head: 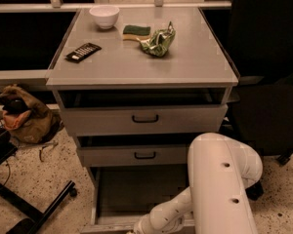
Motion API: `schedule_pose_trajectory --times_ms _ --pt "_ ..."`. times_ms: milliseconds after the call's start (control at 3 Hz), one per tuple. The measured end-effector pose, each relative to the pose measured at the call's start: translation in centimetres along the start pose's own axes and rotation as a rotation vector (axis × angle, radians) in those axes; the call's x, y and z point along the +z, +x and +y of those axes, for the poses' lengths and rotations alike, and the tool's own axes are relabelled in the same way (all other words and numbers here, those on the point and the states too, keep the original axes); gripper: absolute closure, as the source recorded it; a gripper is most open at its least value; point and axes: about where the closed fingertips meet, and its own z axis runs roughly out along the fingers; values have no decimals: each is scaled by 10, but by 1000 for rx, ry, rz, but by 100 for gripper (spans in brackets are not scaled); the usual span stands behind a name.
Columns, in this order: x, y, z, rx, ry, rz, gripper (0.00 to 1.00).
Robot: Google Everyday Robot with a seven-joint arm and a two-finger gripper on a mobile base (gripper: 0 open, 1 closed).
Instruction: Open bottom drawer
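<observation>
Grey three-drawer cabinet [142, 77] fills mid view. The bottom drawer [139, 189] sits lowest in the cabinet, pulled well out toward the camera, its dark bare interior exposed. The gripper [136, 229] is at the front edge of that drawer, low in front of the cabinet and cut off by the view's lower edge; cannot tell how wide it is set or whether it holds anything. White arm [219, 189] is in front of the cabinet's lower right corner. Top drawer [145, 118] and middle drawer [145, 155] each show a dark gap above the front panel. On the cabinet's tabletop: white bowl [105, 16] at the rear left, green sponge [136, 31] rear centre, crumpled green bag [157, 42] touching the sponge's right end, flat dark device [83, 51] near the left edge. Brown bag [24, 113] lies on the floor left of the cabinet. Black chair [268, 57] stands right of the cabinet.
</observation>
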Motion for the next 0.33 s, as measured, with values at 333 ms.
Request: schedule_pose_trajectory --times_ms 333 --pt "0 0 0 0 0 0 0"
